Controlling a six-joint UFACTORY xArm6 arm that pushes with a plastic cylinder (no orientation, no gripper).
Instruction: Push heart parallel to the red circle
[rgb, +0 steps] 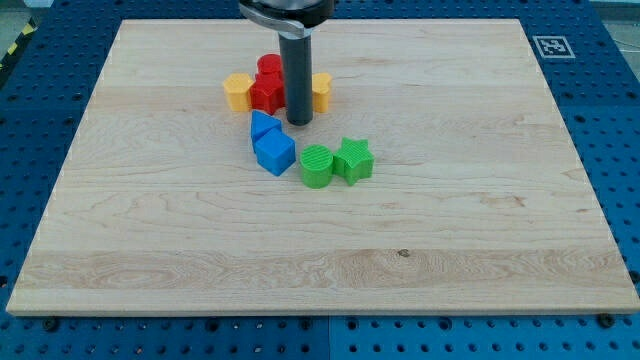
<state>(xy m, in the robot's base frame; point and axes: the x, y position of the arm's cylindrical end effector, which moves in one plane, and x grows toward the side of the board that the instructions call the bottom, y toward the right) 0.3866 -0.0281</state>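
My tip (299, 121) stands on the board just right of the red cluster. A red circle (268, 66) lies near the view's top, with a red star-like block (266, 95) touching it just below. A yellow block (238, 91) sits at their left. A yellow block (321, 90), which may be the heart, is partly hidden behind the rod on the right. My tip is below and left of that yellow block and right of the red star-like block.
A blue triangle-like block (262, 124) and a blue cube (275, 152) lie just below and left of my tip. A green round block (316, 165) and a green star (353, 160) lie below and right of it. The wooden board (480, 220) rests on a blue perforated table.
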